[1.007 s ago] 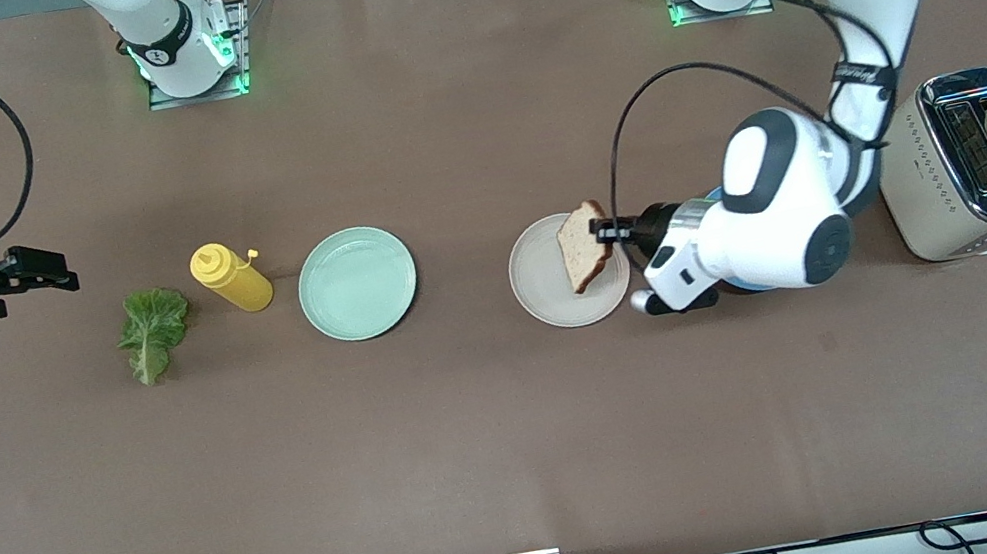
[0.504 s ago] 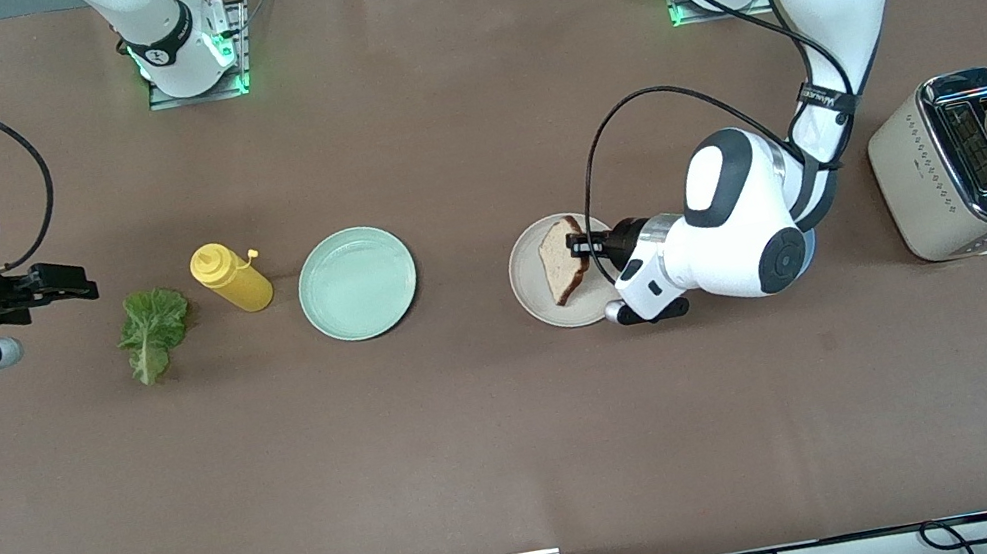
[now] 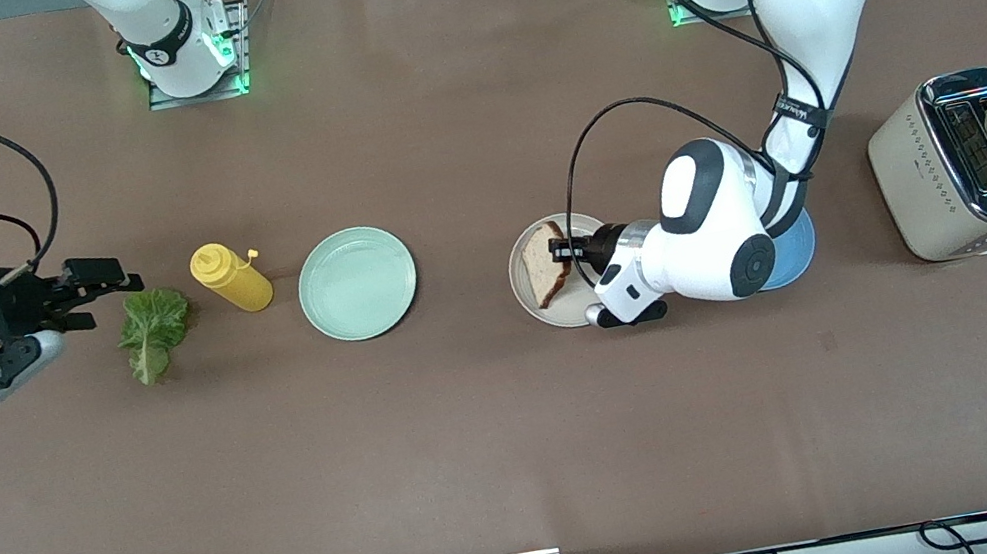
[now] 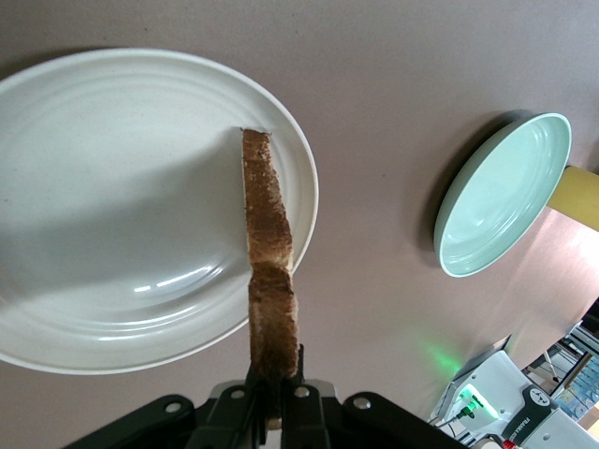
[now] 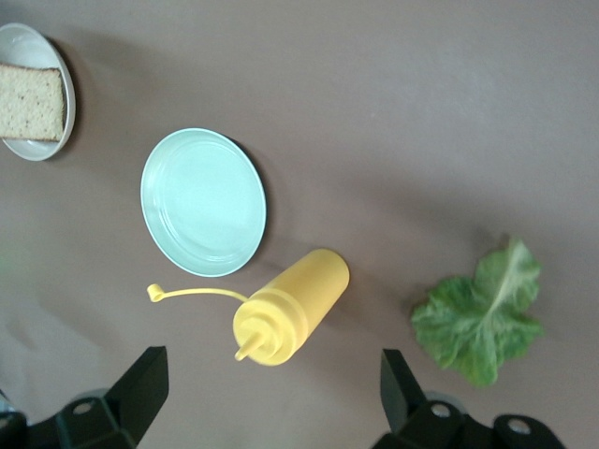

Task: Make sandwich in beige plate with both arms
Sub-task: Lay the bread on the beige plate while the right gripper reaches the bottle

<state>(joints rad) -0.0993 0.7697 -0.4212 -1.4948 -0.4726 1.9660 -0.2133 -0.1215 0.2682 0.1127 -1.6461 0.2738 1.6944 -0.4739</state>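
Left gripper (image 3: pixel 562 251) clamped on bread slice (image 3: pixel 543 262), holding it on edge over beige plate (image 3: pixel 564 300); first-slice placement in hand. Next: lower, lay flat, release. Right gripper (image 3: pixel 98 282) fingers apart, hovering by lettuce (image 3: pixel 151 329), at the right arm's end; grab likely follows.

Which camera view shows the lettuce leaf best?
The right wrist view: the lettuce leaf lies close, whole and unobstructed, veins visible. The front view shows it smaller, beside the yellow bottle. The left wrist view does not show it.
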